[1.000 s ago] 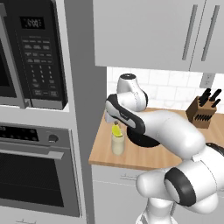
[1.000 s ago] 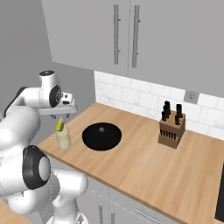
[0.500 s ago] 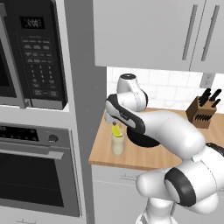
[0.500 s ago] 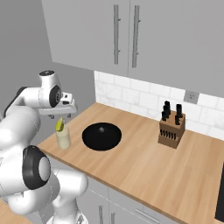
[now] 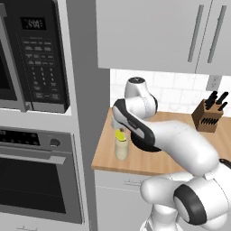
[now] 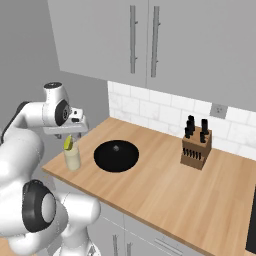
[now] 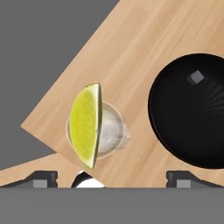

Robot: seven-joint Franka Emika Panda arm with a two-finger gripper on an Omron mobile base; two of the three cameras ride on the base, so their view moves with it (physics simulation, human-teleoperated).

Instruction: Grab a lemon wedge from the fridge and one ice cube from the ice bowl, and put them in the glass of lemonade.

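So the lemon wedge (image 7: 86,124) is sitting on top of the glass of lemonade (image 7: 114,133), propped across the rim on one side with its pointed ends sticking out past the edge; in the right base view you can see the wedge (image 6: 68,143) poking up out of the glass (image 6: 72,157). The glass stands near the corner of the wooden counter (image 6: 165,190), just beside the black ice bowl (image 6: 116,155), not touching it. There's one small ice cube (image 7: 195,77) lying in the bowl (image 7: 188,109). The gripper (image 6: 68,134) hangs right above the glass, and its fingers are spread wide apart with nothing between them, the wedge sits free below them. A knife block (image 6: 195,148) stands further back on the counter near the tiled wall.
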